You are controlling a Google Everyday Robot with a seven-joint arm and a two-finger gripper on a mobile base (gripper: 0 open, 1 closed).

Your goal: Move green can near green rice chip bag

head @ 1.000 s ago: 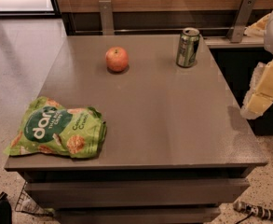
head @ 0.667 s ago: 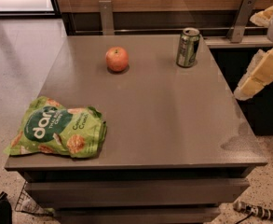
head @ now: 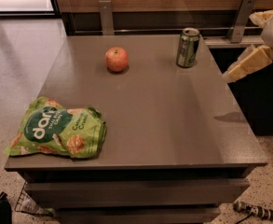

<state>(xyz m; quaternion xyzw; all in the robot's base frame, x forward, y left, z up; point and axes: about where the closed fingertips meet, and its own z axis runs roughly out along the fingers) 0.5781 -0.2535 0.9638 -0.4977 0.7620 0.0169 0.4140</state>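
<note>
green can (head: 188, 47) stands upright on the counter (head: 164, 115), far right, long axis vertical, top up. green rice chip bag (head: 57, 134) lies flat at the front left, well apart. gripper (head: 249, 63) hangs beyond the right edge; it's fully open.

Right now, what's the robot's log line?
green can: upright, back right | green rice chip bag: front left | gripper: right of can, apart

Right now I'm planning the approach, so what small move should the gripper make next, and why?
Probably ease the gripper across toward the green can: it hangs beyond the right edge of the table, apart from the upright can, which stands far from the green rice chip bag.
</note>
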